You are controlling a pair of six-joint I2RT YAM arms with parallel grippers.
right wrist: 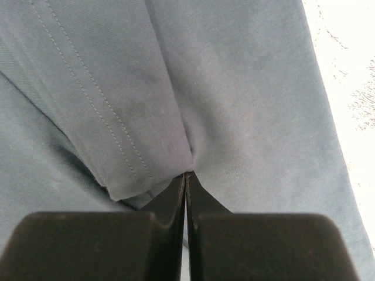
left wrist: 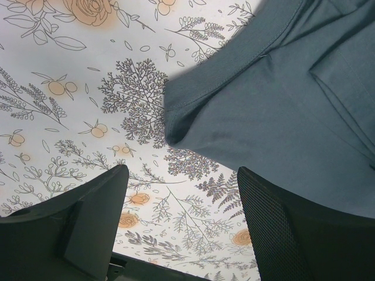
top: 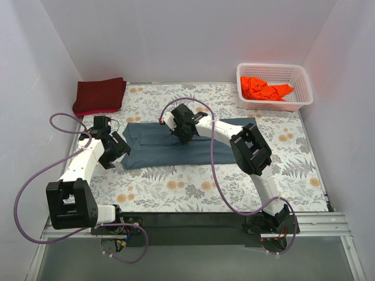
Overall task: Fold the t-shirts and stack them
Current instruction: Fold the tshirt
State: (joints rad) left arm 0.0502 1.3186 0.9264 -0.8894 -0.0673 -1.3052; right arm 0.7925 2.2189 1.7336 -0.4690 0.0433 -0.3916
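Note:
A slate blue-grey t-shirt lies partly folded across the middle of the table. My right gripper sits on its upper middle, shut, and in the right wrist view the fingertips pinch a pucker of the blue-grey cloth beside a stitched hem. My left gripper hovers at the shirt's left end; in the left wrist view its fingers stand wide open over bare floral table, with the shirt's corner just ahead. A folded dark maroon t-shirt rests at the back left. A bright orange t-shirt lies crumpled in the basket.
A white lattice basket stands at the back right corner. White walls enclose the floral tablecloth on three sides. Purple cables loop from both arms.

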